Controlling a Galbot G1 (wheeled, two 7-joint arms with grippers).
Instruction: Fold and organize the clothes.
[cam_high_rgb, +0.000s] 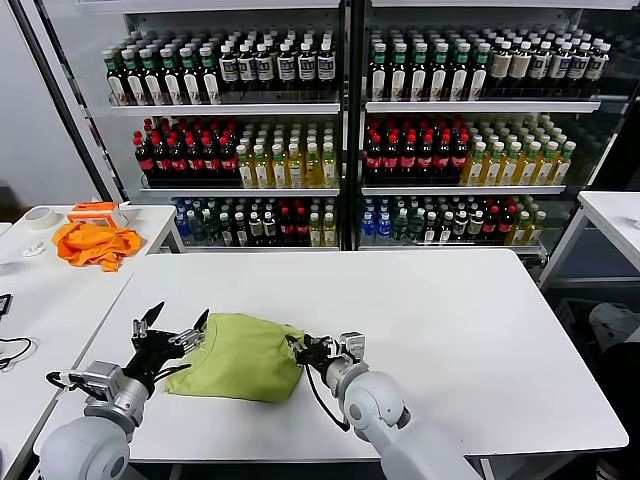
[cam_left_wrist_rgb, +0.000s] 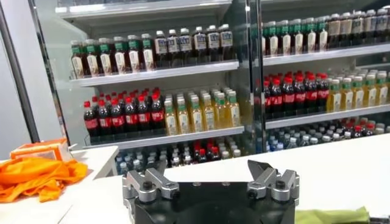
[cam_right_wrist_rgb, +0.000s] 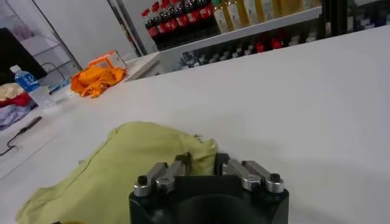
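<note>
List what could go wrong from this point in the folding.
1. The lime-green T-shirt lies folded near the table's front edge; a pull toward the robot might drag it off.
2. The left gripper is open beside the shirt's left edge, not on it, so closing now may catch only air.
3. The right gripper sits at the shirt's right edge, and may pinch several layers.

Shop-like test space, glass-fronted cooler shelves (cam_high_rgb: 340, 120) packed with bottled drinks (cam_high_rgb: 410, 150), plain white tables (cam_high_rgb: 480, 330) in front
</note>
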